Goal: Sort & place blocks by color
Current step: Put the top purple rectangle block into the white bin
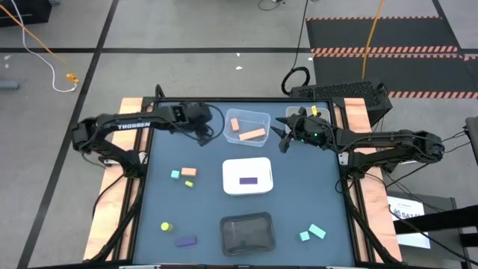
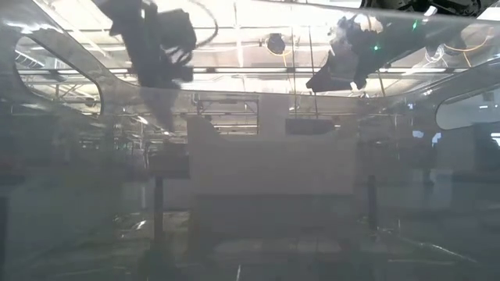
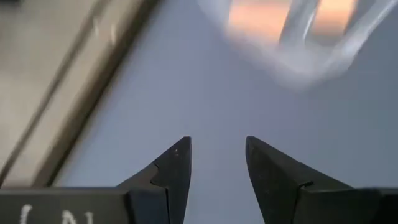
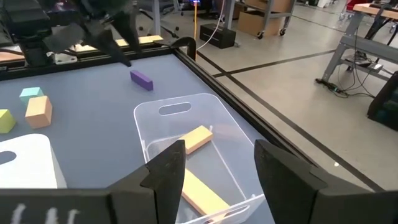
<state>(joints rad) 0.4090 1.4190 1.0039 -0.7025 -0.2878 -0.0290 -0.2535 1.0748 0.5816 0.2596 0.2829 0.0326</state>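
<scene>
At far centre of table (image 1: 160,217): clear tray (image 1: 247,126) holds two salmon-orange bars (image 1: 254,134). Left gripper (image 1: 203,137) hovers just left of it, jaws apart, empty. Right gripper (image 1: 283,139) just right of it, jaws apart, empty. Purple bar (image 1: 247,180) seen on white tray (image 1: 247,176). Other blocks (image 1: 189,172) scattered on mat: left cluster, near-left pair, teal pair (image 1: 313,233) near right. Black tray (image 1: 247,232) sits near centre.

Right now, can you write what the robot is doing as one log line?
left gripper: open, empty, beside clear tray | right gripper: open, empty | clear tray: two orange blocks | white tray: purple block
</scene>
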